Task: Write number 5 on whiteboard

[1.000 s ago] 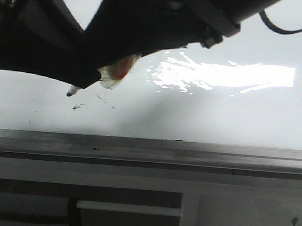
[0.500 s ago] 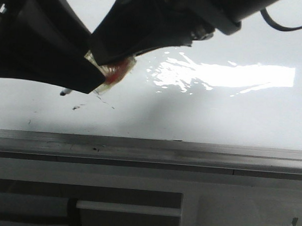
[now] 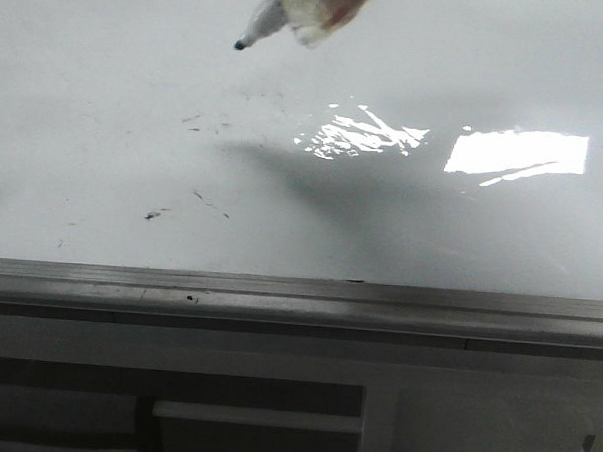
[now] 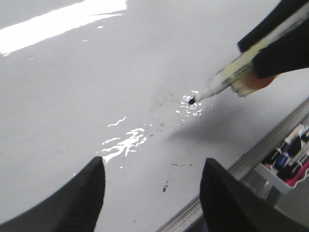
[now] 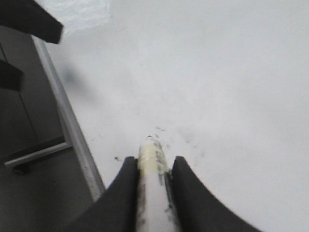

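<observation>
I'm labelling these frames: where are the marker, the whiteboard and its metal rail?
marker (image 3: 262, 26), front view, on its pale barrel near the tip.
whiteboard (image 3: 107, 87), front view, on bare white surface.
metal rail (image 3: 298, 296), front view, on the grey edge strip.

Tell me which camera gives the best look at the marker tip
The left wrist view: the marker tip shows dark and side-on, with the right gripper gripping the barrel. The front view catches the tip near the top edge. The right wrist view looks down the barrel, foreshortening the tip.
</observation>
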`<state>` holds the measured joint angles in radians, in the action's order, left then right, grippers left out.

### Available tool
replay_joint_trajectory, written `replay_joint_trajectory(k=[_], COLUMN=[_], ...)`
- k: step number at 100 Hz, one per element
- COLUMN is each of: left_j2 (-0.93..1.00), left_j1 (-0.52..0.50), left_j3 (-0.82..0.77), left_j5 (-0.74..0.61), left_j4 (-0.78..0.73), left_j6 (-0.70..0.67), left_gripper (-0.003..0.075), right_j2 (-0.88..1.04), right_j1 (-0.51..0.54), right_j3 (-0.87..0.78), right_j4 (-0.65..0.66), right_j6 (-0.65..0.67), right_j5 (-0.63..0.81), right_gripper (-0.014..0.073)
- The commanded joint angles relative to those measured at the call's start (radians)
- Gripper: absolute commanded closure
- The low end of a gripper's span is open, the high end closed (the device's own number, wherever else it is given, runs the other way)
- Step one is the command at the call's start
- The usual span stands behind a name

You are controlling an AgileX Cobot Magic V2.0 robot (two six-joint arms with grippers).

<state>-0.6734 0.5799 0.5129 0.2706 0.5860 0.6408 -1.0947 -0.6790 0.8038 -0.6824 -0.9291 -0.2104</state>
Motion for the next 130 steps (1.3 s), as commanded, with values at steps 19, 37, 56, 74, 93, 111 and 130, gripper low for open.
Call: replay_joint_trajectory(k=[19,37,56,74,93,111,130], left_j2=[0.101,0.099,0.099,0.099,0.099,0.099,0.099], left_j1=[-0.035,-0.035,-0.035,-0.035,-0.035,-0.035,-0.035], left_j3=[-0.127,-0.129,-0.129,-0.129,-0.129,-0.129,-0.129], left_j5=[-0.157,-0.165,-0.219,-0.212,-0.203,-0.203,-0.203], left_j4=[0.309,0.312,0.308,0.308,0.308,0.308,0.308], left_j6=[-0.029,-0.019,-0.019,-0.019,-0.019,-0.019,-0.019], left_gripper=[0.067,0.074,0.074,0.074,0.074,0.074,0.0741], right_j2=[0.04,0.034,-0.008,-0.024,-0.024,-0.026,-0.026], right_j1=[0.103,0.111,0.112,0.126,0.16,0.16,0.16], right_j3=[0.032,0.032,0.032,0.032,0.03,0.0,-0.061], right_j4=[0.16,0.16,0.16,0.16,0.16,0.158,0.136], right_j6=[0.0,0.0,0.0,0.0,0.0,0.002,0.021], right_j5=[0.047,0.095,0.067,0.073,0.057,0.04,0.005], right_gripper=[0.0633,0.0634,0.0634,0.0634,0.0634,0.0634,0.0634])
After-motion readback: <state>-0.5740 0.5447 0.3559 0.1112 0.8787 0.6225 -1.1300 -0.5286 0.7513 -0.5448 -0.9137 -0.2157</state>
